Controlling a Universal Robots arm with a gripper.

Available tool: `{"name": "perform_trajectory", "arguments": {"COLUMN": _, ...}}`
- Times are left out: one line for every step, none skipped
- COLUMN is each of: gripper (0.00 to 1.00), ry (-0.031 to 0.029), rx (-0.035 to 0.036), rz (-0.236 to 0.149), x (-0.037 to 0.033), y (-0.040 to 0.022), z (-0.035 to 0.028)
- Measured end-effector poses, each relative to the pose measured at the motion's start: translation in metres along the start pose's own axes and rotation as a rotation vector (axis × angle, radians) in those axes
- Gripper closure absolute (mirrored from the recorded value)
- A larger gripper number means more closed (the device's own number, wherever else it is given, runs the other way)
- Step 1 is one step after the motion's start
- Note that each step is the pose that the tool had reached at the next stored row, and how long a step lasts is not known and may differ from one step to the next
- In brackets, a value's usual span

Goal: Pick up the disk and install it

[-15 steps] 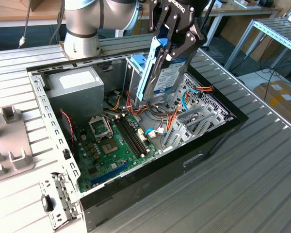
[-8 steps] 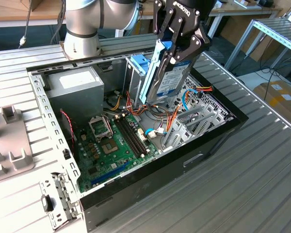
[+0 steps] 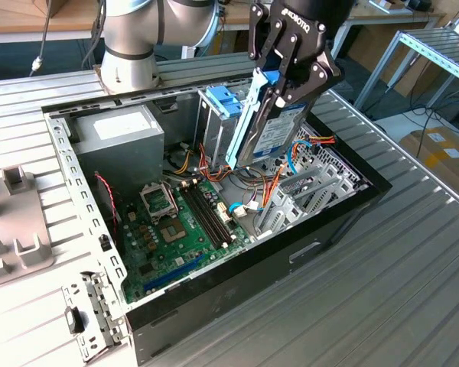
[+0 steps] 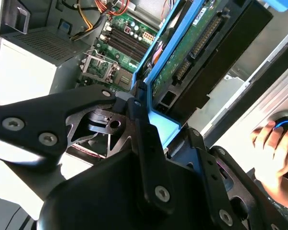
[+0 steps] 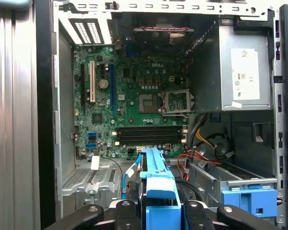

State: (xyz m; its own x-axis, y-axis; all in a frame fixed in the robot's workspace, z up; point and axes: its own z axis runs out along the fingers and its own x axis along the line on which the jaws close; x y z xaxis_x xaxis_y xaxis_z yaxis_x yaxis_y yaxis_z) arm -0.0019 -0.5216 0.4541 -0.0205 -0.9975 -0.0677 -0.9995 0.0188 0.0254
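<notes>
**Disk gripped over the open case, not yet seated**

The black 2-fingered gripper is clenched on the disk, a flat silver-metal hard drive in a bright blue plastic carrier. The disk hangs nearly on edge below the fingers. Under the gripper lies the open black-walled computer case, with its green motherboard and a grey metal bay bracket. A paler blue plastic latch sits just beside the held disk. The pick-up looks done and the install is in hand. Seating, I judge, calls for squaring the carrier to the bay.

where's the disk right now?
In the exterior view the disk hangs tilted in the tool over the open case, to the exterior view's right of the pale blue latch.
</notes>
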Motion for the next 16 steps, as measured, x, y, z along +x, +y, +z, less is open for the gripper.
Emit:
{"name": "perform_trajectory", "arguments": {"gripper": 0.63, "ry": 0.0000, "rx": -0.0001, "rz": -0.001, "x": 0.0019, "y": -0.0003, "z": 0.0000}}
{"name": "perform_trajectory", "arguments": {"gripper": 0.63, "ry": 0.0000, "rx": -0.0001, "rz": -0.001, "x": 0.0034, "y": -0.0005, "z": 0.0000}}
{"name": "perform_trajectory", "arguments": {"gripper": 0.63, "ry": 0.0000, "rx": -0.0001, "rz": -0.001, "x": 0.0043, "y": -0.0006, "z": 0.0000}}
{"name": "perform_trajectory", "arguments": {"gripper": 0.63, "ry": 0.0000, "rx": -0.0001, "rz": -0.002, "x": 0.0053, "y": -0.0008, "z": 0.0000}}
{"name": "perform_trajectory", "arguments": {"gripper": 0.63, "ry": 0.0000, "rx": -0.0002, "rz": -0.002, "x": 0.0068, "y": -0.0010, "z": 0.0000}}
{"name": "perform_trajectory", "arguments": {"gripper": 0.63, "ry": 0.0001, "rx": -0.0002, "rz": -0.002, "x": 0.0077, "y": -0.0011, "z": 0.0000}}
{"name": "perform_trajectory", "arguments": {"gripper": 0.63, "ry": 0.0000, "rx": -0.0002, "rz": -0.003, "x": 0.0087, "y": -0.0014, "z": 0.0001}}
{"name": "perform_trajectory", "arguments": {"gripper": 0.63, "ry": 0.0001, "rx": -0.0002, "rz": -0.003, "x": 0.0096, "y": -0.0016, "z": 0.0001}}
{"name": "perform_trajectory", "arguments": {"gripper": 0.63, "ry": 0.0002, "rx": -0.0002, "rz": -0.003, "x": 0.0104, "y": -0.0018, "z": 0.0001}}
{"name": "perform_trajectory", "arguments": {"gripper": 0.63, "ry": 0.0002, "rx": -0.0003, "rz": -0.004, "x": 0.0117, "y": -0.0021, "z": 0.0002}}
{"name": "perform_trajectory", "arguments": {"gripper": 0.63, "ry": 0.0001, "rx": -0.0003, "rz": -0.004, "x": 0.0127, "y": -0.0023, "z": 0.0002}}
{"name": "perform_trajectory", "arguments": {"gripper": 0.63, "ry": 0.0001, "rx": -0.0003, "rz": -0.004, "x": 0.0135, "y": -0.0025, "z": 0.0003}}
{"name": "perform_trajectory", "arguments": {"gripper": 0.63, "ry": 0.0002, "rx": -0.0003, "rz": -0.005, "x": 0.0151, "y": -0.0028, "z": 0.0003}}
{"name": "perform_trajectory", "arguments": {"gripper": 0.63, "ry": 0.0001, "rx": -0.0003, "rz": -0.005, "x": 0.0160, "y": -0.0031, "z": 0.0004}}
{"name": "perform_trajectory", "arguments": {"gripper": 0.63, "ry": 0.0002, "rx": -0.0004, "rz": -0.006, "x": 0.0168, "y": -0.0033, "z": 0.0004}}
{"name": "perform_trajectory", "arguments": {"gripper": 0.63, "ry": 0.0001, "rx": -0.0004, "rz": -0.006, "x": 0.0182, "y": -0.0036, "z": 0.0005}}
